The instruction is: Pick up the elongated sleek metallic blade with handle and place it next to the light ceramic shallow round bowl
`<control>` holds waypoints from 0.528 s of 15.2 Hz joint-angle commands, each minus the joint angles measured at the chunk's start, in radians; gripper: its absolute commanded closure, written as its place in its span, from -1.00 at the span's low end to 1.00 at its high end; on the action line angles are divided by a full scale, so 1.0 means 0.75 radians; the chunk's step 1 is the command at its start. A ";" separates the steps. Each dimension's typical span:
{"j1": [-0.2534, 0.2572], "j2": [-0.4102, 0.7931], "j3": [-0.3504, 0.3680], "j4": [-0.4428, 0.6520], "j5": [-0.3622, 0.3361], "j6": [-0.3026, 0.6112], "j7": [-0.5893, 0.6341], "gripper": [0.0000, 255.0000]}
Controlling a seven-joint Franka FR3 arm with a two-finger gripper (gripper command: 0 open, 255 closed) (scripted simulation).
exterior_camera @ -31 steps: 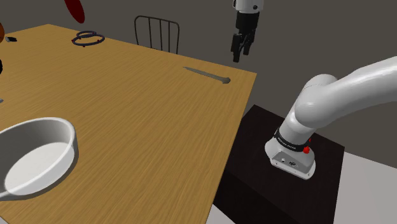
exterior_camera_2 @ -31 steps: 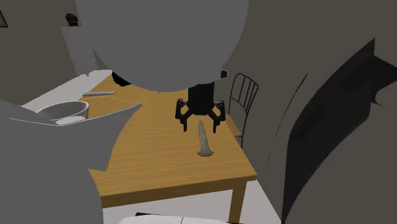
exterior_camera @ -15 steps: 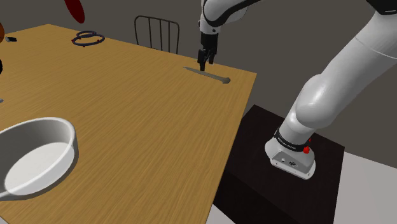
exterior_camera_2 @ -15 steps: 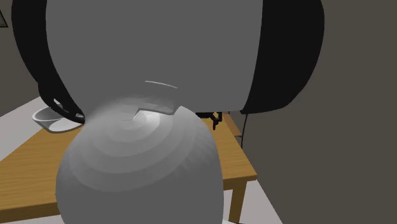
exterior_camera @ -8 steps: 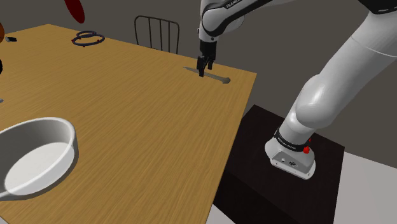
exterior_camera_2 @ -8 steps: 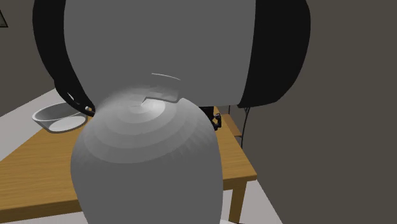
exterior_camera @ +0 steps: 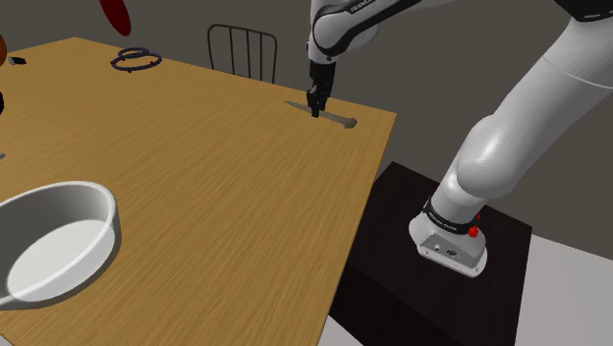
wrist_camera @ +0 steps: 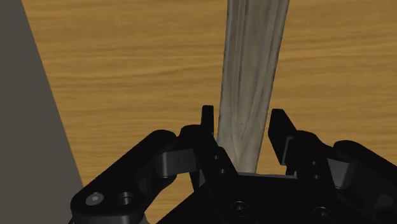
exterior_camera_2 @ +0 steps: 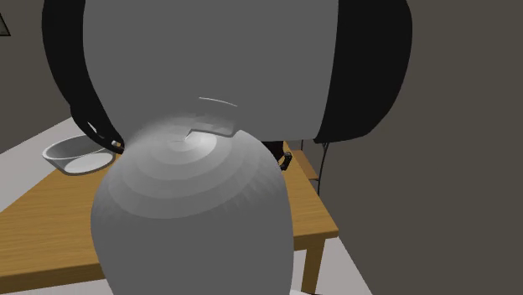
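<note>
Now our gripper point(exterior_camera: 314, 111) has closed on the knife point(exterior_camera: 340, 121), fingers against both sides, blade running ten-to-four o'clock in the shoulder view.

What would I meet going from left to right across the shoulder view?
White bowl → dark ring-shaped object → chair → knife → arm's white base.
</note>
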 commanded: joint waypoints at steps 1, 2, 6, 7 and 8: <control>0.006 0.006 0.007 -0.007 0.029 -0.001 0.000 1.00; 0.006 0.004 0.007 -0.012 0.029 0.001 0.000 1.00; 0.006 0.013 0.007 -0.011 0.029 0.010 0.000 1.00; 0.005 0.004 0.006 -0.025 0.028 0.015 0.000 1.00; 0.008 0.007 0.005 -0.006 0.029 -0.001 0.000 1.00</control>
